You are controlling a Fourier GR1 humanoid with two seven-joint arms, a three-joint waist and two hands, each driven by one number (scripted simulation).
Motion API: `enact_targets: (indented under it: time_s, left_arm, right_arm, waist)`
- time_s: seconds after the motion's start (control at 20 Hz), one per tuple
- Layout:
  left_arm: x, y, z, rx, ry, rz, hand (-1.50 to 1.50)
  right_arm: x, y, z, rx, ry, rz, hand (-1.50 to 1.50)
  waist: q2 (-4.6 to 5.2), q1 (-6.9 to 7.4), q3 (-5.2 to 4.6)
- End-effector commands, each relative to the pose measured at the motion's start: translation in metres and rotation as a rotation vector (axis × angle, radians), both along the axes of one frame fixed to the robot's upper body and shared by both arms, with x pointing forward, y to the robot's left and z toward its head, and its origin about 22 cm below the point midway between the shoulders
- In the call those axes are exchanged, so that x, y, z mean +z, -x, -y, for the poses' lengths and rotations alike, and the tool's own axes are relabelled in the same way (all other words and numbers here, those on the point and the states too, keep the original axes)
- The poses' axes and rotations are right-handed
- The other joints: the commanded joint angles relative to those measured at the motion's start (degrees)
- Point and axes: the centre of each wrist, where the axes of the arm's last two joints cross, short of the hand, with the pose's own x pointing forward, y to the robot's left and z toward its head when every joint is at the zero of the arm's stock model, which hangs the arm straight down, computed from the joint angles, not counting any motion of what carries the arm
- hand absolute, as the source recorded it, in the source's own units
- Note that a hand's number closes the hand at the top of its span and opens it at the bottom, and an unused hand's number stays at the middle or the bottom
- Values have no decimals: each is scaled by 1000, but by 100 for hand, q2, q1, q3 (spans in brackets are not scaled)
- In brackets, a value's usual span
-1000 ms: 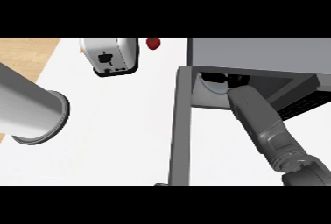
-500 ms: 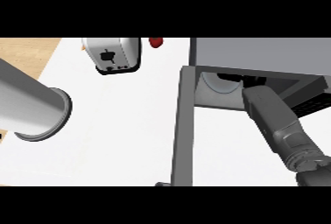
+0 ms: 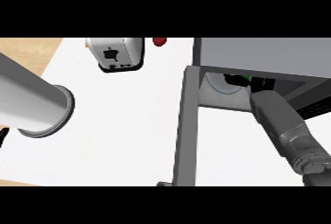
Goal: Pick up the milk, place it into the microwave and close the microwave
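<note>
The microwave (image 3: 265,52) stands at the upper right with its door (image 3: 184,131) swung open toward me. My right forearm reaches into the cavity, where my right hand (image 3: 262,83) shows as black fingers under the top edge. A small green part of the milk (image 3: 244,79) shows between those fingers; the rest of it is hidden. The white turntable plate (image 3: 220,85) lies just left of the hand. My left forearm (image 3: 29,103) fills the left side, and the black tip of its hand shows at the left edge.
A silver toaster (image 3: 116,53) stands at the back of the white counter (image 3: 123,131). A small red object (image 3: 159,41) lies beside it near the top edge. A strip of wooden surface (image 3: 29,52) shows at the far left.
My right hand and forearm have shifted to the right inside the microwave, and the green bit has come into view between the fingers. The left forearm has drifted slightly right.
</note>
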Motion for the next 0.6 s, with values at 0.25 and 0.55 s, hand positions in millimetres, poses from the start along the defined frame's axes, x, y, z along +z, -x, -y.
enact_targets:
  time_s: [0.25,0.55]
  left_arm:
    - [-1,-15,6,1,-4,5,-150]
    - [-5,-18,-7,1,-17,0,-150]
  right_arm:
    - [-3,-1,-23,12,85,9,-150]
    - [1,-3,-31,37,99,35,-150]
  waist:
    - [25,78,2]
    - [28,66,-5]
